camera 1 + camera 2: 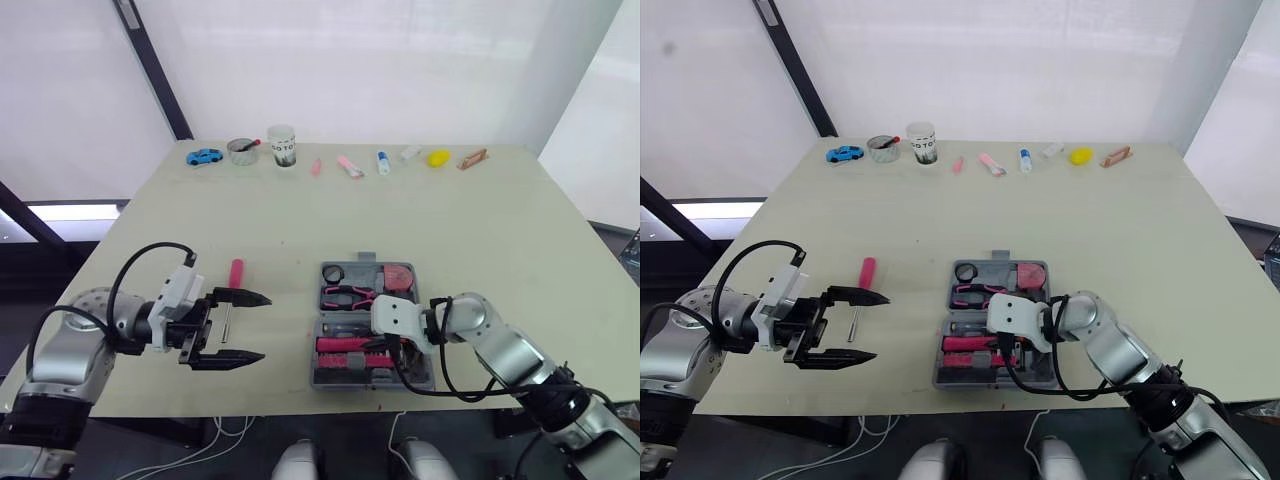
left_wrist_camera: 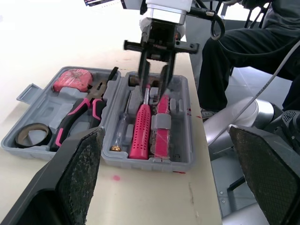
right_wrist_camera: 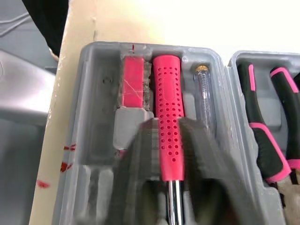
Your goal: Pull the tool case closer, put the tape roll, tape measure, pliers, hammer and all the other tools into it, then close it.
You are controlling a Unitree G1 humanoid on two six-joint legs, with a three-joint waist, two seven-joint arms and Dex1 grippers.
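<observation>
Tool case (image 2: 182, 126) sits open near the front edge of the table (image 1: 480, 230), right of centre. Pull-in looks done, so the step in hand is packing.

Far half holds the tape roll (image 2: 32, 135), pliers (image 2: 79, 115) and pink tape measure (image 2: 72, 79). Near half holds the hammer (image 3: 168, 108), judged from the pink grip and steel shaft since the head is hidden. A flat pink tool (image 3: 132, 82) lies on one side of it, probably a utility knife. A clear-handled tester screwdriver (image 3: 204, 93) lies on the other side.

My right gripper (image 2: 153, 83) is down in the near half at the hammer's shaft. Can't tell whether it's clamped on or free. Hammer looks seated in its slot.

One tool is loose: a red-handled screwdriver (image 1: 236, 272) on the table left of the case, handle toward the far edge. My left gripper (image 1: 262, 328) is wide open and empty, with the shaft end inside its span as seen from above. It's well above the table.

Next, my read:
- Right lets go and lifts straight up, clear of the case.
- Left closes on the screwdriver and carries it to a free slot. Which slot is free I can't make out.
- Both grippers get out, then fold the case shut.

Along the far edge are a blue toy car (image 1: 204, 156), a metal tin (image 1: 241, 151) and a paper cup (image 1: 282, 146). Not tools, leave them.
</observation>
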